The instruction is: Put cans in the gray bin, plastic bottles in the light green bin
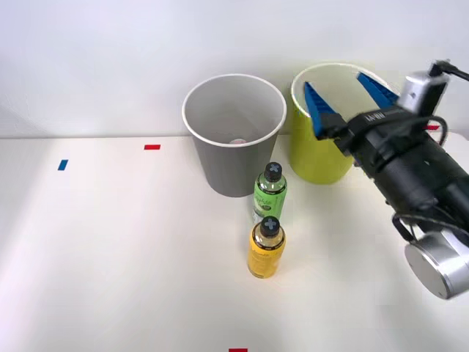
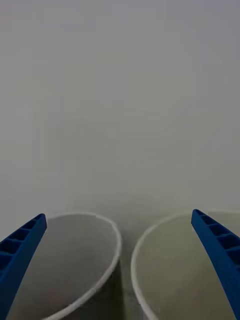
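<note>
The gray bin [image 1: 233, 139] stands at the table's back centre, and a small pale pink patch, the can [image 1: 237, 141], shows low inside it. Right of it stands the light green bin [image 1: 315, 158]. In front of the gray bin two black-capped plastic bottles stand upright: a clear one with a green label [image 1: 270, 194] and, nearer me, a squat yellow-orange one [image 1: 267, 249]. My right gripper [image 1: 334, 81] hangs open and empty over the light green bin's rim. In the wrist view my gripper [image 2: 118, 215] faces the wall above the gray bin [image 2: 75, 250] and the light green bin [image 2: 170, 270].
Red tape marks [image 1: 152, 147] and a blue one [image 1: 63, 165] lie on the white table. Another red mark [image 1: 238, 350] sits at the front edge. A plain wall rises close behind the bins.
</note>
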Action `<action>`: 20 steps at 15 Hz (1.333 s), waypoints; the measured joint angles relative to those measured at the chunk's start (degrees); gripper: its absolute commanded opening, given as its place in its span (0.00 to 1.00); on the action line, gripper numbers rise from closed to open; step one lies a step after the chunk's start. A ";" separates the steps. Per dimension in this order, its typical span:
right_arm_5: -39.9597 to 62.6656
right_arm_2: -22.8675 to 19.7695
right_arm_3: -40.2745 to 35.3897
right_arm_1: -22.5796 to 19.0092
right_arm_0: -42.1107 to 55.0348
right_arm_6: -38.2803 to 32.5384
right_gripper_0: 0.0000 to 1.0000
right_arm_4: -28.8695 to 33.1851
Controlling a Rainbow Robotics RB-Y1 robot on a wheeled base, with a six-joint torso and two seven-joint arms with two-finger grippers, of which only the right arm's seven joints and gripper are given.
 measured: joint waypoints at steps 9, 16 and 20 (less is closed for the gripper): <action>-11.34 -3.51 -0.46 3.68 24.35 -1.91 1.00 -1.00; -12.00 -1.36 -0.45 7.40 33.97 2.12 1.00 2.63; -13.37 -2.29 -0.45 8.32 36.52 3.79 1.00 4.37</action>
